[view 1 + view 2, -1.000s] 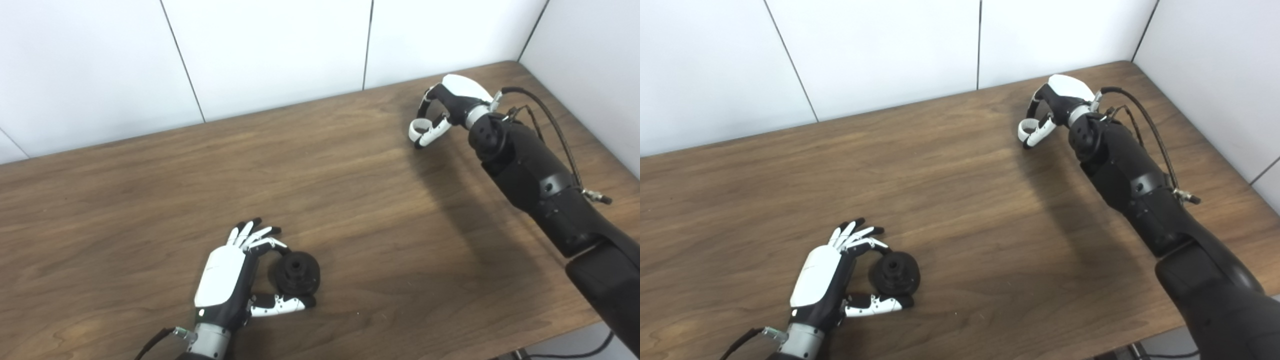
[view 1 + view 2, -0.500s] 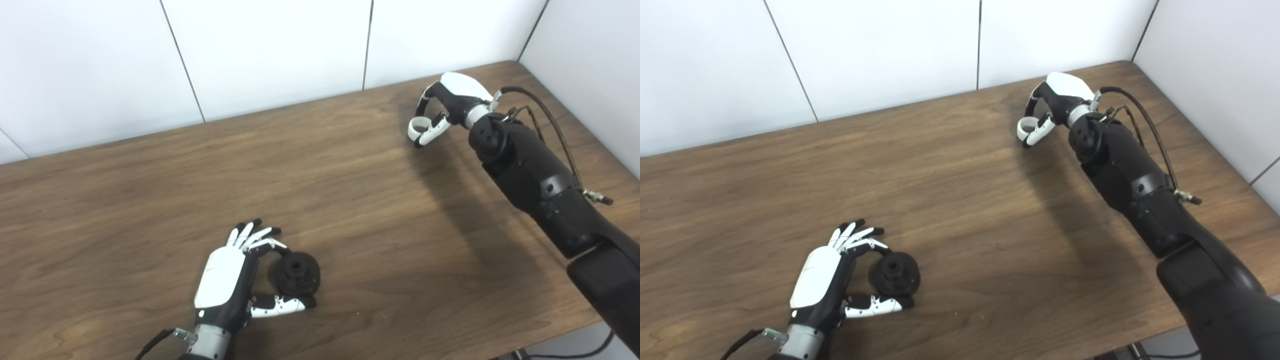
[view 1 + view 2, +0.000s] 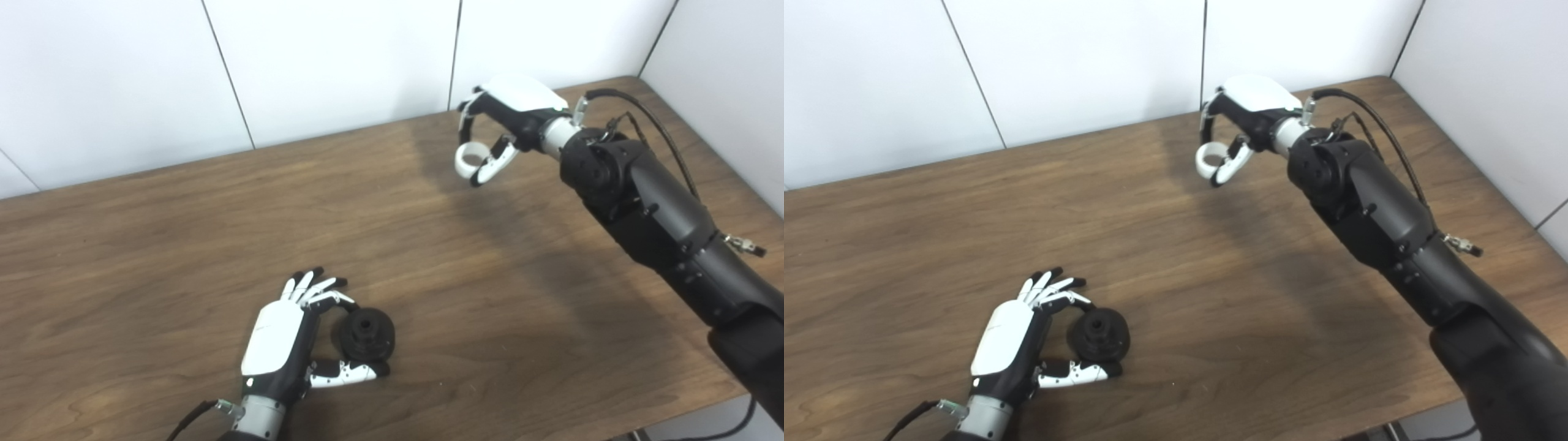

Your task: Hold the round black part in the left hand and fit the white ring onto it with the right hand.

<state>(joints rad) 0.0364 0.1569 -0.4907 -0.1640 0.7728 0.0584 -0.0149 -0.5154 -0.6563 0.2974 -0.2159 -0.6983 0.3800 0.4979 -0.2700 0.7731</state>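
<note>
Left eye view: my right hand (image 3: 499,131) pinches the white ring (image 3: 470,155), lifted for carrying; my left hand (image 3: 288,343) cradles the round black part (image 3: 366,334), bore upward, ready.

The left hand (image 3: 278,349) has a glossy white shell over its back, a black palm, and white fingers tipped in black, joined to a silver metal wrist collar. The right hand (image 3: 508,113) matches it. Behind it runs a bulky matte black forearm (image 3: 649,211) with small screws and a looping black cable (image 3: 658,131).
</note>
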